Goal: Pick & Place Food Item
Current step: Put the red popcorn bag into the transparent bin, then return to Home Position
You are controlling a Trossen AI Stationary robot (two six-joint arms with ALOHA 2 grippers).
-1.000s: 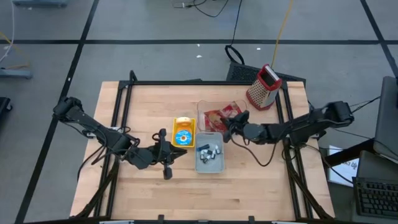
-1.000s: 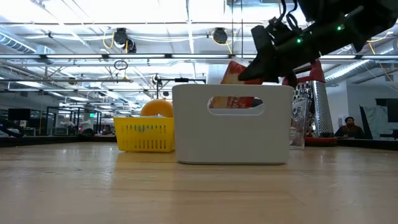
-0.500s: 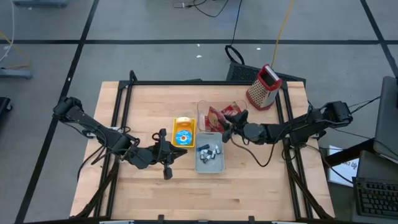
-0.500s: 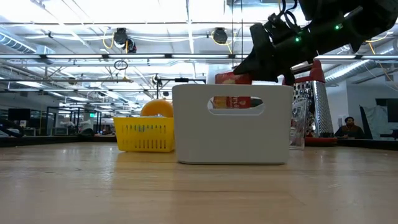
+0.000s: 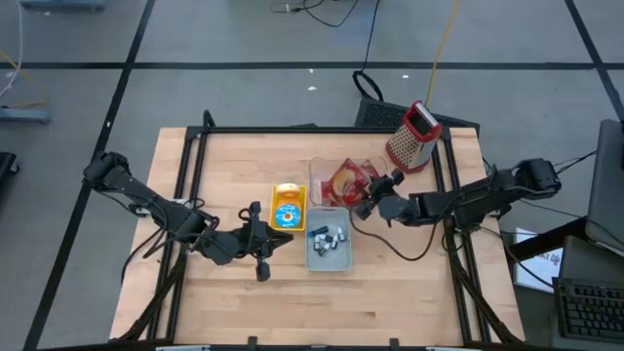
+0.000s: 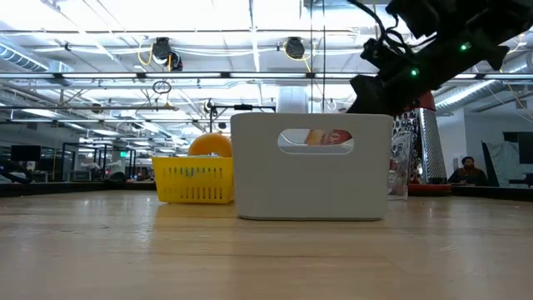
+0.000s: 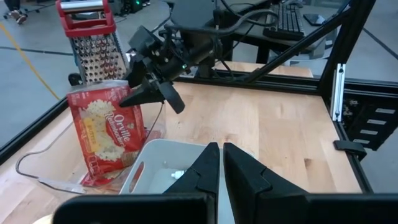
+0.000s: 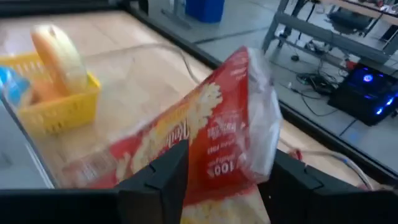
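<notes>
Now the popcorn bag (image 7: 104, 134) is seen standing nearly upright in the clear tray (image 5: 322, 172) at the far side of the table, just behind the grey bin (image 5: 329, 246); through the bin's handle slot in the low view a strip of its red print can be made out. The right gripper (image 5: 369, 202) is moving just beside the bag's upper edge, its partly open fingers closing and nothing pinched between them, so the bag is judged to be released and resting on its own.

A light, soft package is to be expected: crinkled film, glossy and likely slippery, with loose contents that would shift and let the bag sag or fold if it were taken by a corner. A crushing squeeze should be avoided, since the contents are probably brittle. The best hold is judged to be across the flat sealed top edge, where the film is doubled and stiffer, with the jaws closed over the thin dimension rather than the broad printed face.

Meanwhile the left gripper (image 5: 255, 241) is held near the yellow basket (image 5: 288, 207), its fingers pressed together on nothing, waiting. A red-handled grater (image 5: 413, 136) is left standing at the far right corner, well clear of the bag.
</notes>
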